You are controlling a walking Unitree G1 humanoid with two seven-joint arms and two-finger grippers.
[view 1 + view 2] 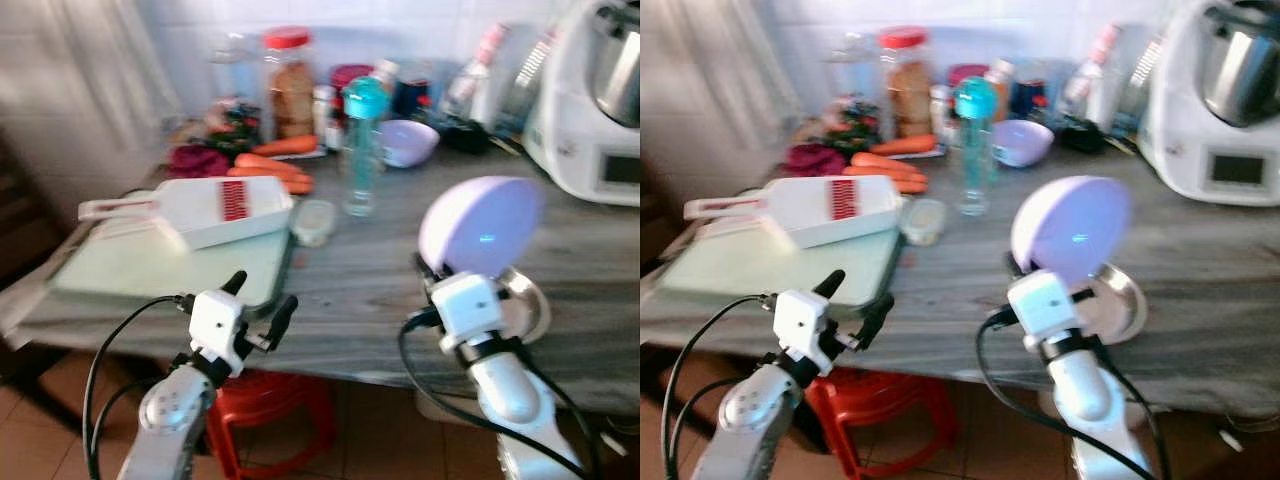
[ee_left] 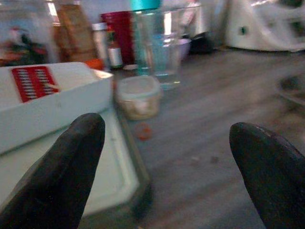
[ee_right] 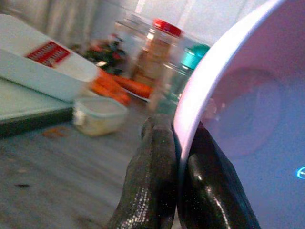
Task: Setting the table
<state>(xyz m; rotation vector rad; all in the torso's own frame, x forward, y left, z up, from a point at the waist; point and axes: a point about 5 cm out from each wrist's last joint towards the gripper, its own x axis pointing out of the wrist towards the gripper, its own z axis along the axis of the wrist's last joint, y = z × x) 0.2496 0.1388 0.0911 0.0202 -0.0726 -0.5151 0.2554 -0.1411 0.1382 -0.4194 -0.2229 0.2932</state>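
Our right gripper [image 3: 178,157] pinches a lilac bowl's [image 1: 480,225] rim (left gripper [image 1: 262,305] wide, idle); we should turn it level and set it down gently.

Counter clutter — carrots [image 1: 272,166], slicer [image 1: 215,208], teal-capped bottle [image 1: 363,150].

A grey wood-grain bench [image 1: 420,280] stood against a white tiled wall [image 1: 400,20]. Below it lay a brown tiled floor [image 1: 380,440]. A red plastic stool [image 1: 270,405] sat beneath.

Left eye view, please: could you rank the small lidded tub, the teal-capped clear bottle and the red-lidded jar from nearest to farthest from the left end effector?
1. Small lidded tub, beside the cutting board.
2. Teal-capped clear bottle, mid-counter.
3. Red-lidded jar, by the back wall.
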